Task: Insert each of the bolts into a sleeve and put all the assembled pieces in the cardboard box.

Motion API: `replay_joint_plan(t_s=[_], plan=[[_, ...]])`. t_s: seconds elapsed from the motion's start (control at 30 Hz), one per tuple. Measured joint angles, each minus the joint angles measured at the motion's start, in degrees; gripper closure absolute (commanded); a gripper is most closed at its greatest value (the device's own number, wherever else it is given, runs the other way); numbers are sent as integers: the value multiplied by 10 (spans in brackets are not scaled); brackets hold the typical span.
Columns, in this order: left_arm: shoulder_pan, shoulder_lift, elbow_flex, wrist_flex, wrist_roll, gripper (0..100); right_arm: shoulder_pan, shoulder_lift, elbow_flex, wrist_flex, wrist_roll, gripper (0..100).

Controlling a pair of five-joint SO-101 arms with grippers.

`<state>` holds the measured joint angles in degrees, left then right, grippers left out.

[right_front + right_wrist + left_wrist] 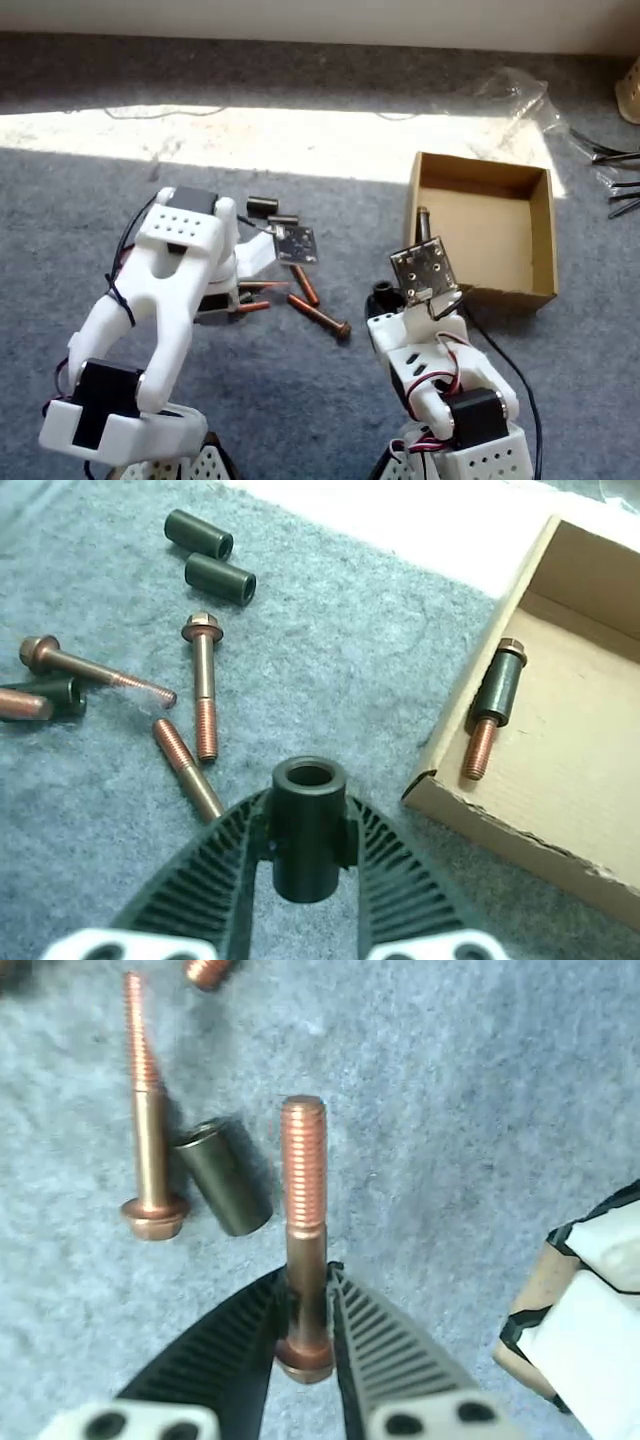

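My left gripper [308, 1278] is shut on the smooth shank of a copper bolt [303, 1190] that is held up off the carpet, threads pointing away. Beside it lie a black sleeve [222, 1177] and a second bolt [148, 1130]. My right gripper [308, 810] is shut on an upright black sleeve [308, 825], bore facing up, just in front of the cardboard box [560, 810]. One assembled bolt-in-sleeve piece [492, 705] lies inside the box. In the high view the left gripper [238, 308] is left of the loose bolts [320, 315], and the right gripper [388, 300] is near the box [545, 235].
Two loose sleeves [198, 533] [220, 578] lie farther back on the grey carpet, with loose bolts [203, 685] [188, 770] between the arms. A clear plastic bag [510, 90] and black cables [610, 180] lie beyond the box. A sunlit strip crosses the far carpet.
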<state>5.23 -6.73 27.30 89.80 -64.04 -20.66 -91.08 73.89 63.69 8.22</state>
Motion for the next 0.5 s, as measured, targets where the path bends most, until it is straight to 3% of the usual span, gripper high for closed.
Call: replay_joint_plan(t_s=[0.13,0.27,0.5], plan=[[-20,0,-90,35,-2,995,0,0,0,-1,0,995],[-37,16,-142,37,-60,995,0,0,0,-1,0,995],[-37,134,-237,40,-93,995,0,0,0,-1,0,995]])
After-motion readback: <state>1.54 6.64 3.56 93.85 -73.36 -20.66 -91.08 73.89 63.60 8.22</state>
